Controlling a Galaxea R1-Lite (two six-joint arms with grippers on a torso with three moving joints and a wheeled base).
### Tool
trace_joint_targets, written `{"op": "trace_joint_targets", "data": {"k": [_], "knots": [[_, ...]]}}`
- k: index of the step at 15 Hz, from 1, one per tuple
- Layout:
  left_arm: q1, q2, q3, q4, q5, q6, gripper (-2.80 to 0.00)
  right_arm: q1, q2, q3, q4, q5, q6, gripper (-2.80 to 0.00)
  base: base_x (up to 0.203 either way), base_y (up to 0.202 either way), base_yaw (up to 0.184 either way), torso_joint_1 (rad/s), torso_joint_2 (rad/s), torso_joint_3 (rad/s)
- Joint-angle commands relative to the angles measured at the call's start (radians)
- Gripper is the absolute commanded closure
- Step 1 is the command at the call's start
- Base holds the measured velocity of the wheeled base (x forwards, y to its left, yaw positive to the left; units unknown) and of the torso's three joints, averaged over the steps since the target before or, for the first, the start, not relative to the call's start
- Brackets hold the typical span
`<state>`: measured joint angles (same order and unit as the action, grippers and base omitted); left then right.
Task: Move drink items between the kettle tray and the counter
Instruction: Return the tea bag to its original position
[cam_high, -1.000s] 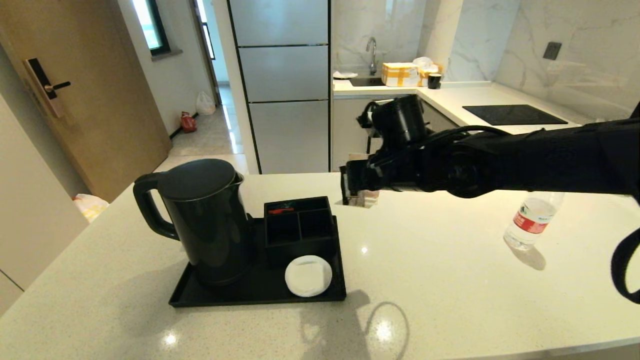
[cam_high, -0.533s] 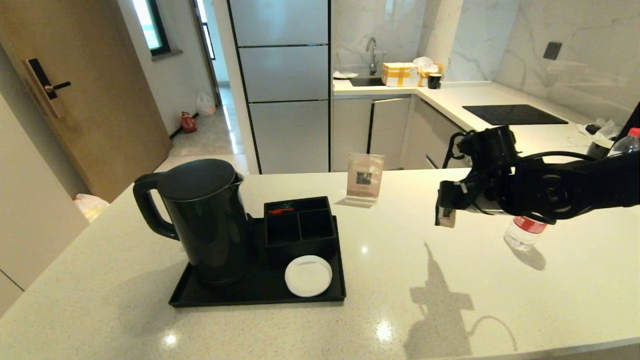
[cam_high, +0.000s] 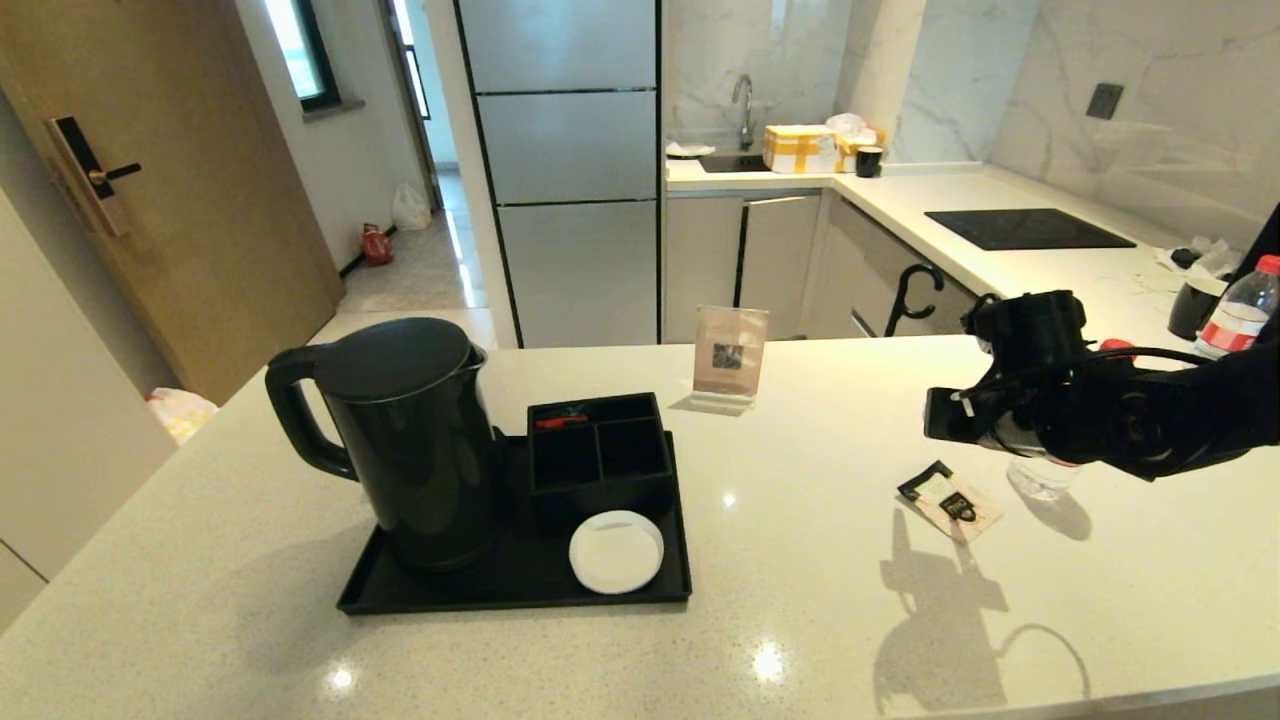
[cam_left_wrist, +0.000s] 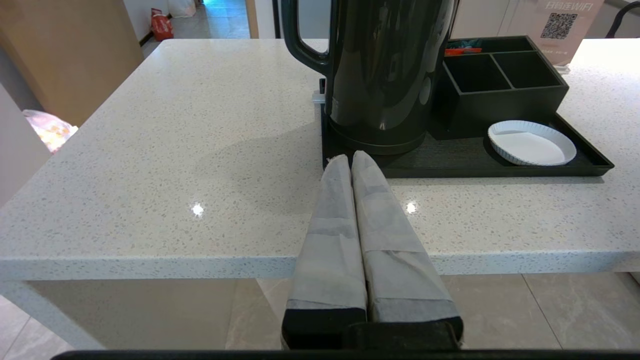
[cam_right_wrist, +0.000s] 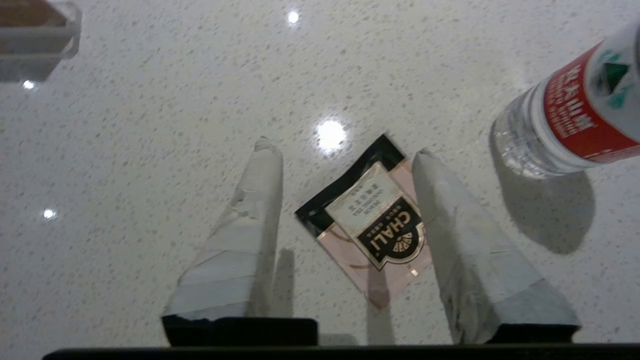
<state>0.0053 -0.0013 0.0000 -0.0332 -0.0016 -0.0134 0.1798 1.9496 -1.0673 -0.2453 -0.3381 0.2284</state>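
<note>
Only the right wrist view shows the right gripper spread wide, empty, above the sachet lying flat on the counter, bottle just beside. Left gripper pressed closed, empty, off the near edge before the tray.

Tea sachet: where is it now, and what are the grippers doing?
Tea sachet flat on counter. Right gripper open above it. Left gripper shut. Water bottle close by.

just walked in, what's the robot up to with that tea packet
The right gripper hangs open just above the tea sachet, which lies flat on the counter beside the water bottle, away from the kettle tray. Nothing is held. The left gripper is shut, parked near the counter's edge facing the kettle.
</note>
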Motion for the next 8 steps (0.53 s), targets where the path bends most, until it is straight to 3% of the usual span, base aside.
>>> {"op": "trace_joint_targets", "data": {"k": [1, 4, 8], "knots": [[0.000, 0.001, 0.000, -0.001, 0.000, 0.000, 0.00, 0.008, -0.013, 0.013, 0.002, -0.002, 0.006, -2.80, 0.000, 0.000, 0.000, 0.000, 0.00, 0.000], [0.001, 0.001, 0.000, -0.001, 0.000, 0.000, 0.00, 0.011, -0.083, 0.054, 0.012, -0.001, 0.007, -2.80, 0.000, 0.000, 0.000, 0.000, 0.00, 0.000], [0.001, 0.001, 0.000, -0.001, 0.000, 0.000, 0.00, 0.017, -0.429, 0.179, 0.110, 0.034, 0.007, -2.80, 0.000, 0.000, 0.000, 0.000, 0.00, 0.000]]}}
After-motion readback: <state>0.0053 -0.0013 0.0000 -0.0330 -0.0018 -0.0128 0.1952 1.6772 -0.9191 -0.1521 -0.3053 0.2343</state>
